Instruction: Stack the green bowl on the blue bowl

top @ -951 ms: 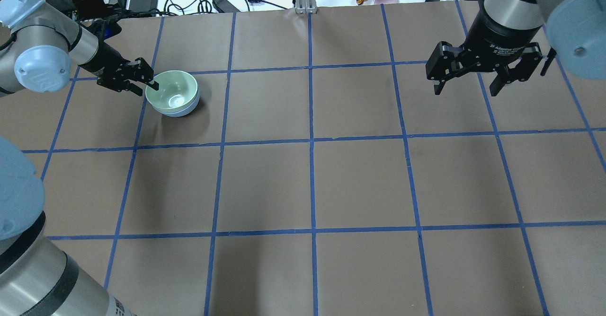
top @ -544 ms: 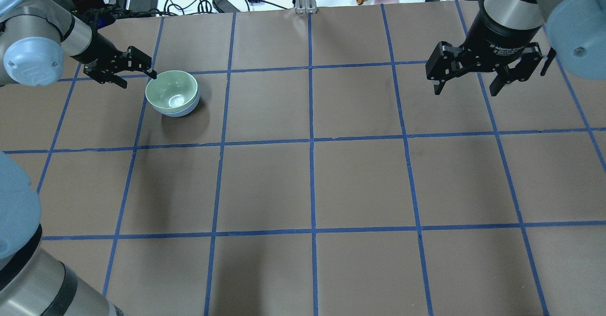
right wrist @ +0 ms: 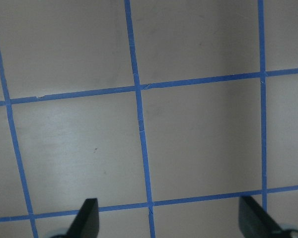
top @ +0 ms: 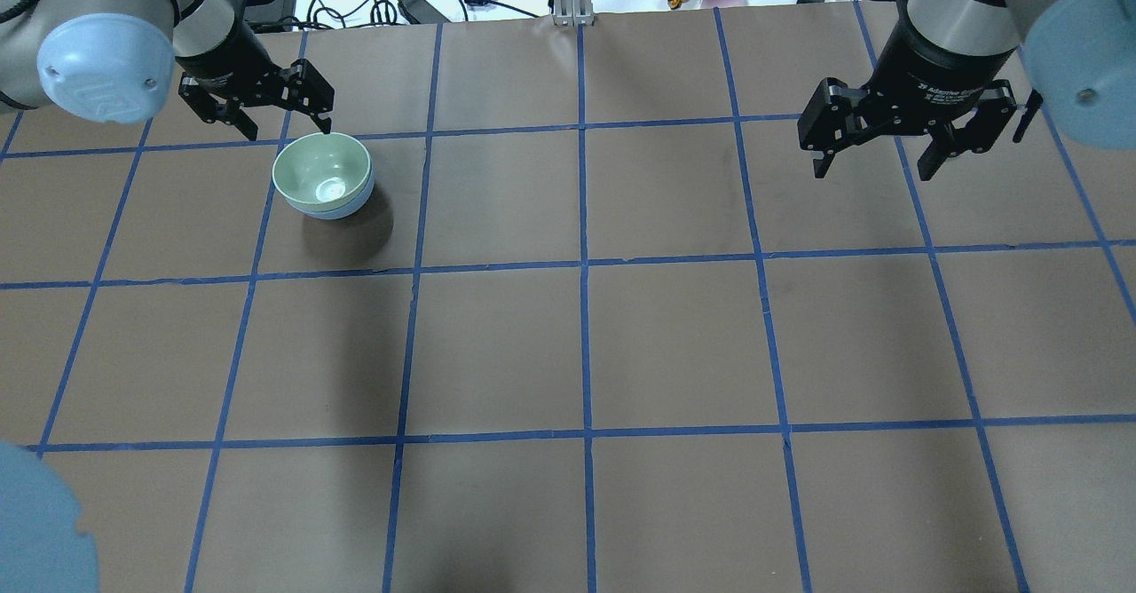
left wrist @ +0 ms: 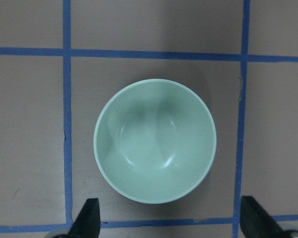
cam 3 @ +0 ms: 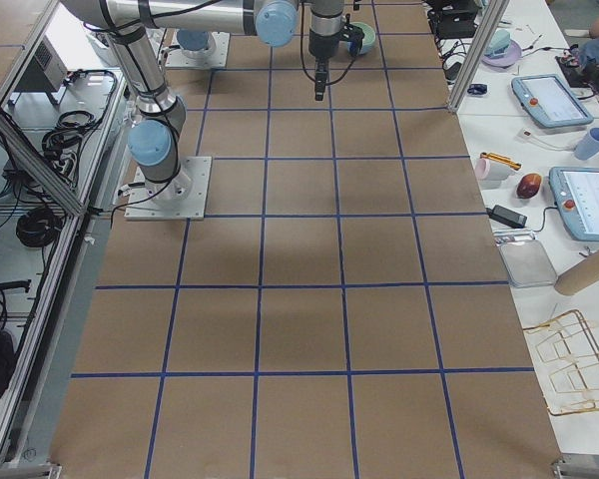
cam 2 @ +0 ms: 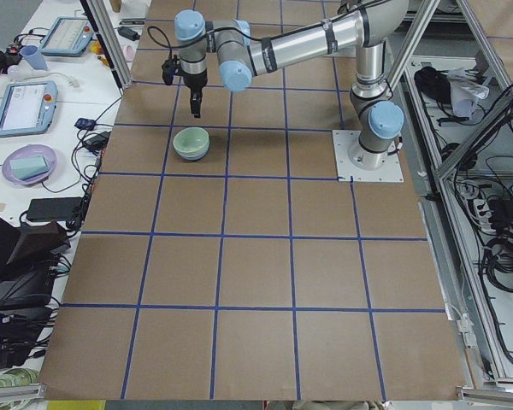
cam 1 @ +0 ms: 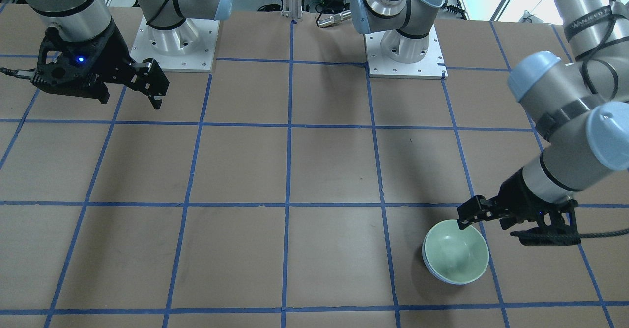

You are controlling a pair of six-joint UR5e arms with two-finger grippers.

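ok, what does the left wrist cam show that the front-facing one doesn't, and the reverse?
Left wrist only: a straight-down look into the green bowl, its full rim in sight, with the left hand open and clear of it. Front-facing only: the blue bowl edge showing under the green one, and the right hand open, far off across the table. Both: the green bowl and the blue tape grid.

Two silver arms (cam 1: 555, 171), pale blue joint caps (cam 1: 609, 136)
Left pincer (top: 288, 130) and right pincer (top: 874, 171) are black; white lettering (top: 954, 89) on the right wrist.
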